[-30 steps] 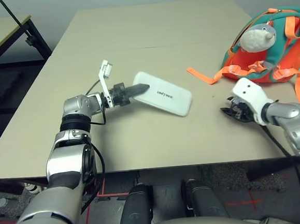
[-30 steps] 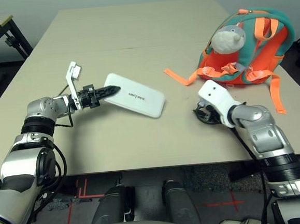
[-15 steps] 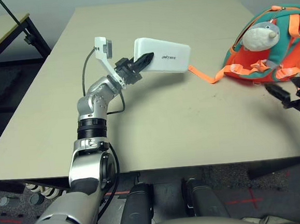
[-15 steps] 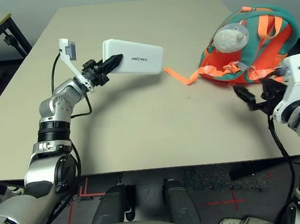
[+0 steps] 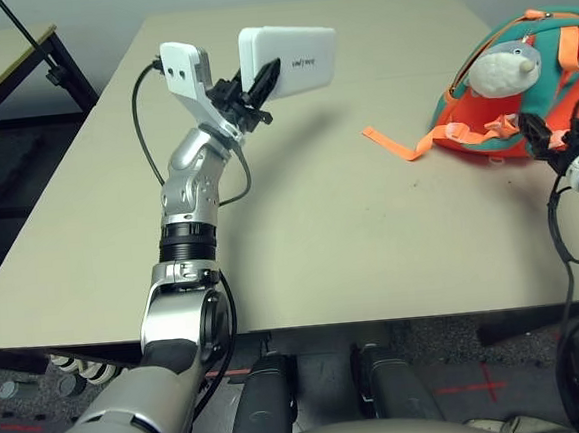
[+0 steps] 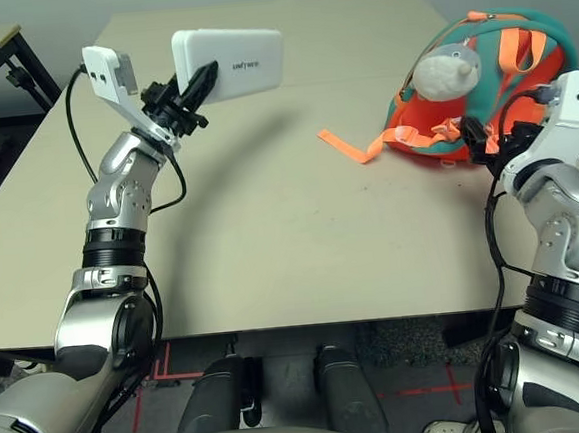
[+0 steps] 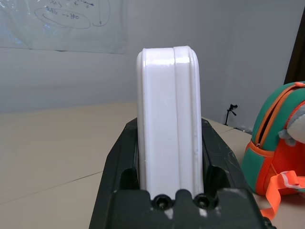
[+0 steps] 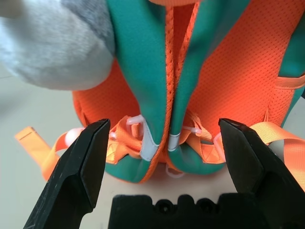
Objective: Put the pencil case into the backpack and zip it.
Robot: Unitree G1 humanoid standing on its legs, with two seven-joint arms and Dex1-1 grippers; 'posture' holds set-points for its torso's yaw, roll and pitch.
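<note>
Where the beige tabletop [image 5: 300,226] spreads wide and mostly bare under pale grey walls, crossed by one seam line toward its far half. Beyond its left edge, a second table [image 5: 1,61] with a black frame, and dark floor between. In the left wrist view, a whiteboard [image 7: 62,24] with faint scribbles on the wall behind. One pencil case [image 5: 292,62], white with small dark lettering, lifted clear of the tabletop at the far left, long side level, flat face toward the head camera, pinched at one end between the black fingers of the left end effector [image 5: 259,81], closed on it; its shadow cast on the surface below. One backpack [image 6: 480,91] in orange and teal at the far right edge, standing with its back panel toward the robot, one grey-white plush charm [image 6: 444,72] resting on its upper part. One loose orange strap [image 5: 399,146] trailing left from the backpack flat along the surface, further orange straps draped over the top and side. Right end effector [image 8: 164,167] spread wide, holding nothing, hovering just in front of the backpack's lower edge, fingers flanking the teal and orange seam without touching. Nothing between pencil case and backpack but bare tabletop; well apart.
</note>
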